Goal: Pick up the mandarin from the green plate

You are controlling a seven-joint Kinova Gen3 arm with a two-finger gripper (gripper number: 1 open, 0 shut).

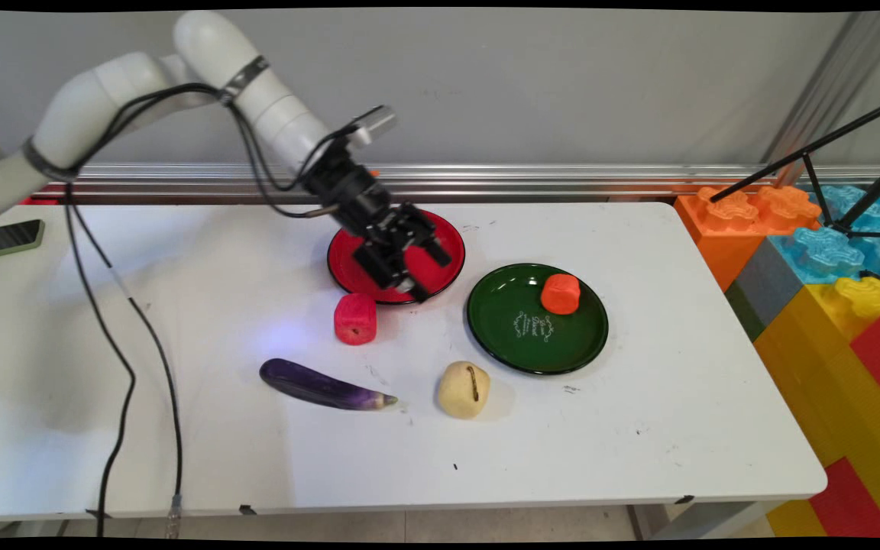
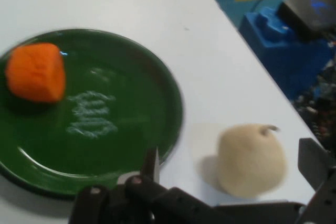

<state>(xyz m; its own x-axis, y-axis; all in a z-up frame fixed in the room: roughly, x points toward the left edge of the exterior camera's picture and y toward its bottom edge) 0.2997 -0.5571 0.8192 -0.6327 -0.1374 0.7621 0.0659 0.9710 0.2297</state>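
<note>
Hanging above the red plate (image 1: 348, 263), the gripper (image 1: 428, 276) tilts down toward the right, and its fingers stand wide apart with nothing between them. The black linkage covers much of this plate's middle, so I cannot tell whether something lies there. In the hand view the black linkage and the fingers show along the bottom edge, one near the green plate (image 2: 131, 145) and one cut off at the right border. The orange piece (image 2: 35, 72) sits on the far part of the green plate, near its rim. The pale pear (image 2: 252, 160) lies on the white table (image 1: 677, 397), just beside that plate. The red fruit piece (image 1: 355, 318) stands near the red plate's front rim, and the purple eggplant (image 1: 321, 386) lies in front of it. A phone (image 1: 6, 238) at the table's left edge is cut off by the picture's edge.
</note>
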